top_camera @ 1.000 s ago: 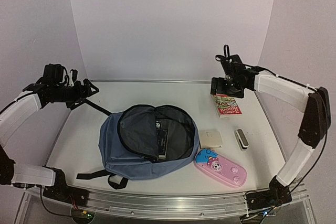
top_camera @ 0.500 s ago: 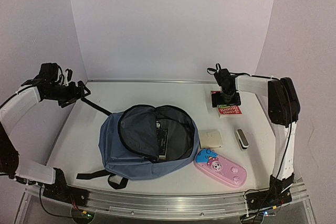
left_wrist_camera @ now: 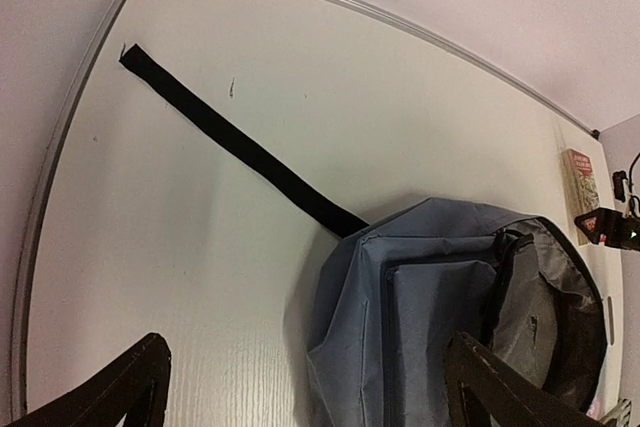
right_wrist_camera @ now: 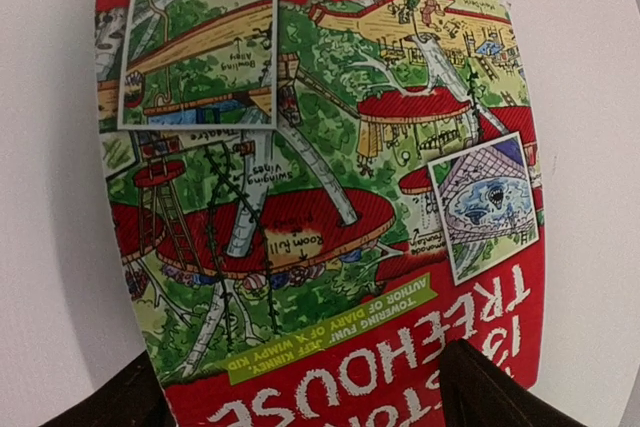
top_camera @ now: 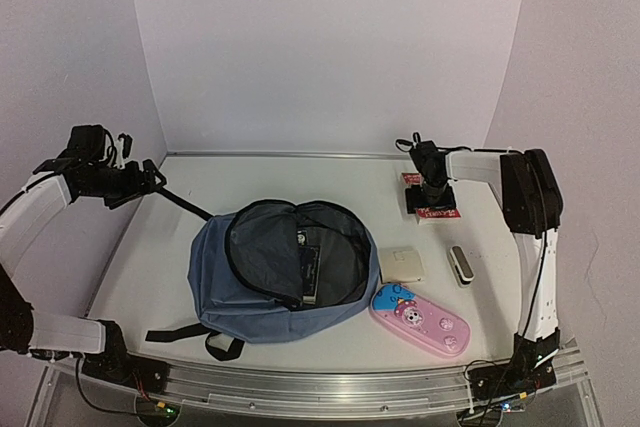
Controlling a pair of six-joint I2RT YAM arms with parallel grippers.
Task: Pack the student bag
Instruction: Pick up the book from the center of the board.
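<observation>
Top external view showed the student bag (top_camera: 285,272) lying flat on the desk (top_camera: 150,277), left of centre. Its main zip was undone and its mouth gaped upward with the dark lining showing, most likely so that things could be dropped straight in. To its right, and apart from it, lay a pink pencil case (top_camera: 420,319), a small pale square item (top_camera: 402,264) and a small dark-and-silver item (top_camera: 459,265). Farther back lay a red-covered book (top_camera: 436,209). The right arm reached to the back right of the desk, its forearm nearly level and its wrist bent down so that the right hand (top_camera: 432,190) came at the book from above. In the right wrist view its fingers (right_wrist_camera: 130,397) stood wide, one near each long edge of the cover, with the book flat beneath them. That looked like lining up for a pinch across its width, though whether they pressed it yet could not be told. The left arm was drawn back to the far left and raised off the desk, with the left hand (top_camera: 155,179) wide and empty. It looked down over the black strap (left_wrist_camera: 235,142) trailing from the bag, probably parked clear of the opening.
</observation>
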